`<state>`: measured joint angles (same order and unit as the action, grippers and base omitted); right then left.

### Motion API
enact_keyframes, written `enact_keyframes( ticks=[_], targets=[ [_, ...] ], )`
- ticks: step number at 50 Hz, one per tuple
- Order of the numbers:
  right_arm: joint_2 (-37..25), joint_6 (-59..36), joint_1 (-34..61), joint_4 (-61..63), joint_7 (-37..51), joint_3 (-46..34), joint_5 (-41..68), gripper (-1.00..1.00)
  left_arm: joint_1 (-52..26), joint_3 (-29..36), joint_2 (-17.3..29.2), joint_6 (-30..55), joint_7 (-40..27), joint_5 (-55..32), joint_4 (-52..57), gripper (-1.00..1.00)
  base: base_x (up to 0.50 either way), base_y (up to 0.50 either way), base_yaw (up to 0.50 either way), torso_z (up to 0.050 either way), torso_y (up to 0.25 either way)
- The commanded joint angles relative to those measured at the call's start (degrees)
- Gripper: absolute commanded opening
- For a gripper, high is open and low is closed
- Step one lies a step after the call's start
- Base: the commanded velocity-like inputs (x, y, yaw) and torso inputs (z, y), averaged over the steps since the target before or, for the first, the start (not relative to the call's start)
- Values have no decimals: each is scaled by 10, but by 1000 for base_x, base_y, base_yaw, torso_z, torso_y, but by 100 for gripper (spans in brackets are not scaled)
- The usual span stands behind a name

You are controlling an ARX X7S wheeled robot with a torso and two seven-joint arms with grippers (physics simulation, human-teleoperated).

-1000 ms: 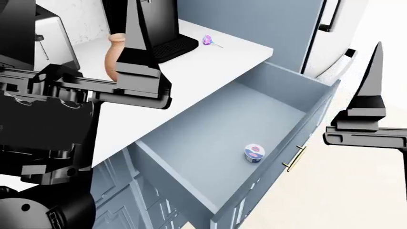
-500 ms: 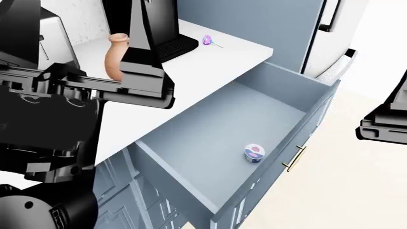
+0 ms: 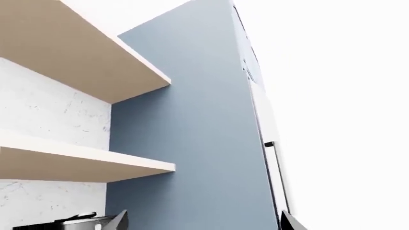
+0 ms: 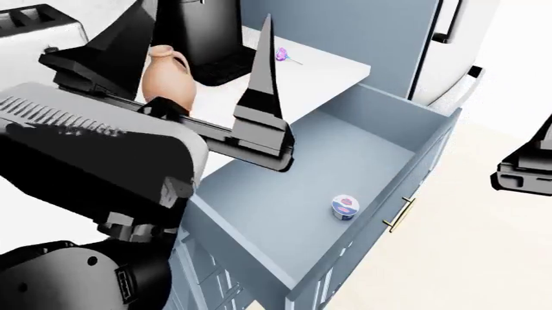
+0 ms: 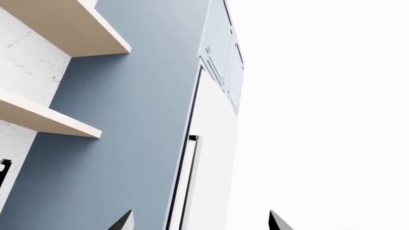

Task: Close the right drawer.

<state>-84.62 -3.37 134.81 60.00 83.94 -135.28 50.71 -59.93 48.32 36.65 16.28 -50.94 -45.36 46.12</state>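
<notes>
Two arms are up in front of the robot, and nearest of all is the bulky left one. The left gripper [image 4: 194,64] has its fingers spread wide apart, pointing upward, holding nothing. Directly below and just past it sits the right drawer [image 4: 328,187], pulled fully out from under the white surface [image 4: 285,84], its plain blue-grey inside open to view. A small round tub [image 4: 346,206] with a pink-and-white lid lies on the drawer floor toward the front panel, well below the left gripper's nearer finger. The slim brass handle [image 4: 399,214] runs along the drawer front, just beyond the tub.

Off to the drawer's far side, only a black piece of the right gripper [image 4: 526,166] shows at the frame's edge, clear of the drawer front and touching nothing; its wrist view shows two fingertips [image 5: 124,221] set well apart.

Behind the left gripper, on the surface, stands a terracotta jug [image 4: 168,74], then a black coffee machine [image 4: 207,32] and a small purple object [image 4: 283,55]. Farthest off are the tall blue-grey panel [image 4: 345,32] and wooden shelves [image 3: 76,163] on the marbled wall.
</notes>
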Motion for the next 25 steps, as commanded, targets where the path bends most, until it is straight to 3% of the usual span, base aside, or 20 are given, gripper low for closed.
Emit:
enact_keyframes(
  ticks=[1, 25],
  targets=[
    [-2, 5, 1, 0, 3, -11, -7, 100, 2, 23, -44, -18, 45, -16, -28, 100, 0, 0, 0, 0, 0],
    [-11, 5, 0, 0, -5, -9, -6, 100, 20, 59, -124, -62, 137, -36, -127, 100, 0, 0, 0, 0, 0]
  ],
)
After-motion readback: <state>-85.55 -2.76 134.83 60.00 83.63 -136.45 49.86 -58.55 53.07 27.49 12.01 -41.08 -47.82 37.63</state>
